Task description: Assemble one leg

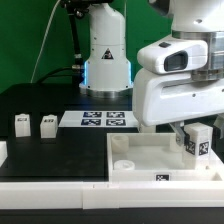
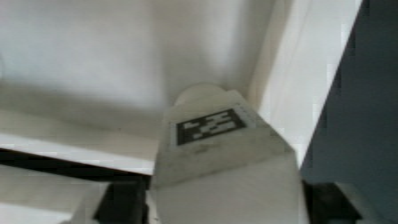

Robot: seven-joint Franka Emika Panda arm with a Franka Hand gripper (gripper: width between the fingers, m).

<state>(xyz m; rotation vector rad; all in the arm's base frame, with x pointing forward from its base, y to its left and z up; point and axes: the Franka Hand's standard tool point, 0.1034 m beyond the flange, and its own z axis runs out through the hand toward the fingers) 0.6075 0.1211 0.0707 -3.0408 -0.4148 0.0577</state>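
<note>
Tagged leg (image 2: 217,160) fills the wrist view — end effector (image 1: 196,138) pinching it, fingertips hidden.

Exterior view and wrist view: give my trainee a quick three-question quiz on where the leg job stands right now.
1. True or false: the gripper is shut on a leg above the white square plate.
2. How many loose legs stand on the black table toward the exterior view's left? A) one B) two C) four
3. Fill in: the flat strip of tags lying behind the plate is the marker ____.

Key
1. True. The wrist view shows the tagged leg between the fingers, with the plate below it.
2. B. One leg and a second leg stand side by side.
3. board, meaning the marker board.
</note>
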